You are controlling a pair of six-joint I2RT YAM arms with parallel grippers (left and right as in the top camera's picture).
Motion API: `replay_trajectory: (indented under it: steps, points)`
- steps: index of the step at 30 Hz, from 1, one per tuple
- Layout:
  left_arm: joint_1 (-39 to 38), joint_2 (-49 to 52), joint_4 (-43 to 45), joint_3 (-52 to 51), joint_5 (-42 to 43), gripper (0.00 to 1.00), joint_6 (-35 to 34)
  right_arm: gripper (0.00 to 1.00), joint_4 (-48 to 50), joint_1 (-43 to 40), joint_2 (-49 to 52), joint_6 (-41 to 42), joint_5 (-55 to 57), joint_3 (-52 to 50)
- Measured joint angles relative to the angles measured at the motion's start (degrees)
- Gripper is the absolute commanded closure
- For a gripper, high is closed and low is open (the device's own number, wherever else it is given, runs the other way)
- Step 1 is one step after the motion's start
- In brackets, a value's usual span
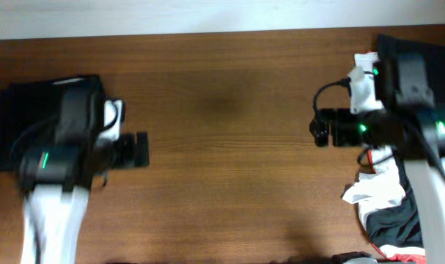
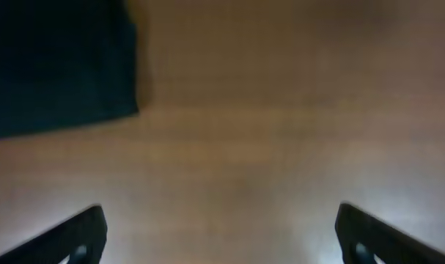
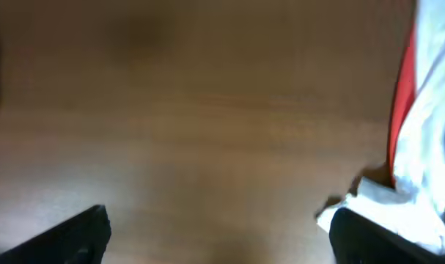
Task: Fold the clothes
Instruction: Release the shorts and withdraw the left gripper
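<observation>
A folded black garment (image 1: 31,110) lies at the left of the table, partly under my left arm; its edge shows in the left wrist view (image 2: 57,62). A pile of white, red and black clothes (image 1: 387,202) lies at the right edge, with more black cloth at the top right (image 1: 427,40). White and red cloth shows in the right wrist view (image 3: 420,132). My left gripper (image 1: 140,149) is open and empty over bare wood (image 2: 221,235). My right gripper (image 1: 319,127) is open and empty over bare wood, just left of the pile (image 3: 218,235).
The brown wooden table (image 1: 222,147) runs between the two grippers. A pale wall strip (image 1: 171,15) borders the far edge.
</observation>
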Motion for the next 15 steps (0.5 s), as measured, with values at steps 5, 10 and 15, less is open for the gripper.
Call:
replay_trajectory:
  steps: [5,10,15]
  points:
    - [0.0,-21.3,4.2,-13.0,0.0,0.01,-0.4,0.01,13.4,0.0,-19.3,0.8,3.7,-21.9]
    - [0.0,-33.0,4.3,-17.6,0.0,0.01,-3.8,0.01,15.3,0.0,-34.2,0.6,6.8,-36.9]
    - [0.0,-33.3,3.3,-17.8,0.0,0.01,-4.5,0.01,15.3,0.0,-33.5,0.2,7.5,-38.8]
